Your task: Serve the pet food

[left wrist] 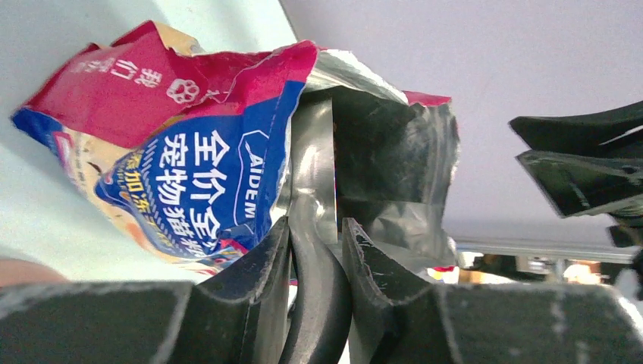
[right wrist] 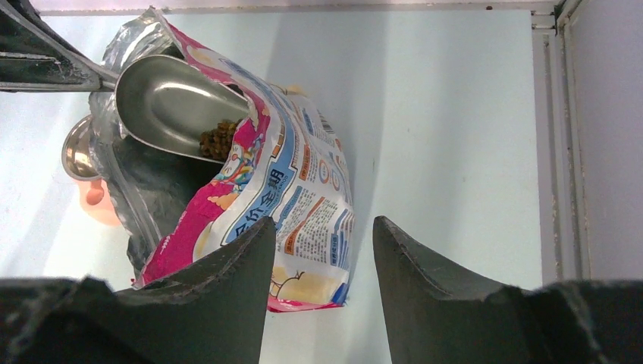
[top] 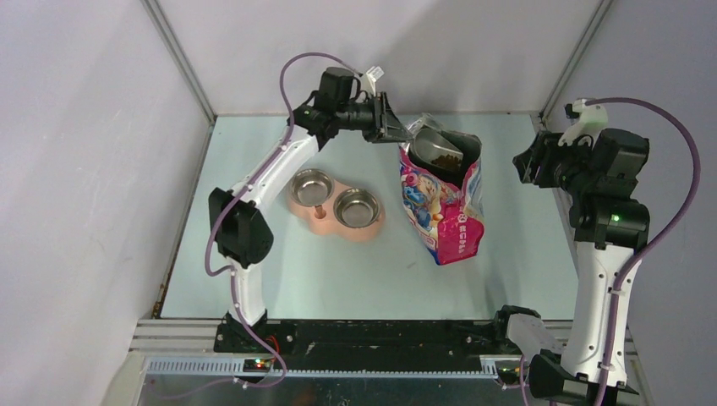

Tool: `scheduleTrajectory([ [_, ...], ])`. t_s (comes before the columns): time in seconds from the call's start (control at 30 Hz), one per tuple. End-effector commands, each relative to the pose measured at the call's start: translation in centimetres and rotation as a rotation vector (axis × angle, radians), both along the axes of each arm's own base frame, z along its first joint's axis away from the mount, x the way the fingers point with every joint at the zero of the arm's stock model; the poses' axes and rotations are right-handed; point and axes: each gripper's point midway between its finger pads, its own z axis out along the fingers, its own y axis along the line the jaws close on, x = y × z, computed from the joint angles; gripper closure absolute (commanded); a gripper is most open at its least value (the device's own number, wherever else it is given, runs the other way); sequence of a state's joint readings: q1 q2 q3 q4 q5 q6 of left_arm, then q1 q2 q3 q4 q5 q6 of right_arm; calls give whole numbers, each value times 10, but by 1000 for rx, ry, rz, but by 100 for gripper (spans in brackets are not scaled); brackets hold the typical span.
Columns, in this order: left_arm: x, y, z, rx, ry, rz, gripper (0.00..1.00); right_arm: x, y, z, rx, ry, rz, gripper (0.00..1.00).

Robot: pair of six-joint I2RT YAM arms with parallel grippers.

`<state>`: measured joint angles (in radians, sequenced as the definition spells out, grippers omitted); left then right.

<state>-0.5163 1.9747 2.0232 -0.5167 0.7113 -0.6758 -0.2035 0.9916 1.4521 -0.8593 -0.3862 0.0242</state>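
The pet food (top: pixel 443 156) is a small heap of dark-brown kibble (right wrist: pixel 220 139) lying in a grey metal scoop (top: pixel 435 145) at the open mouth of the blue-pink cat-food bag (top: pixel 444 211). My left gripper (top: pixel 397 127) is shut on the scoop's handle (left wrist: pixel 318 288), which runs between its fingers toward the bag (left wrist: pixel 189 167). The scoop (right wrist: pixel 167 102) tilts with its bowl over the bag opening. My right gripper (top: pixel 526 161) hangs open to the right of the bag, holding nothing (right wrist: pixel 322 227).
A pink double feeder with two steel bowls (top: pixel 334 203) sits left of the bag; one bowl (right wrist: pixel 76 148) peeks out behind the bag's foil. Walls close in the table at the back and on both sides.
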Motion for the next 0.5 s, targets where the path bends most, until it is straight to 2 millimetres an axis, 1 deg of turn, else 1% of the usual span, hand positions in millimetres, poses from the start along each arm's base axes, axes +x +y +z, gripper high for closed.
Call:
scheduleTrajectory([
  [0.0, -9, 17, 58, -179, 9, -5, 100, 1, -5, 13, -23, -37, -16, 47],
  [0.03, -9, 20, 63, -200, 13, -3, 100, 1, -5, 13, -20, -35, -18, 47],
  [0.1, -9, 25, 65, -223, 36, 1, 100, 2, -5, 13, -11, -34, -17, 47],
  [0.23, -9, 34, 84, -272, 24, 0, 100, 0, -5, 14, -8, -35, -20, 47],
  [0.33, -13, 40, 97, -305, 13, -9, 100, -1, -7, 13, -7, -33, -25, 47],
  [0.37, -14, 41, 96, -310, 31, -8, 100, -2, -6, 12, -6, -31, -21, 47],
  [0.4, -17, 44, 100, -319, 25, -15, 100, -2, -6, 12, -4, -29, -20, 47],
  [0.43, -18, 45, 98, -320, 43, -15, 100, -2, -5, 11, -3, -27, -16, 47],
  [0.47, -22, 47, 101, -326, 38, -25, 100, -2, -5, 11, -2, -28, -16, 47],
])
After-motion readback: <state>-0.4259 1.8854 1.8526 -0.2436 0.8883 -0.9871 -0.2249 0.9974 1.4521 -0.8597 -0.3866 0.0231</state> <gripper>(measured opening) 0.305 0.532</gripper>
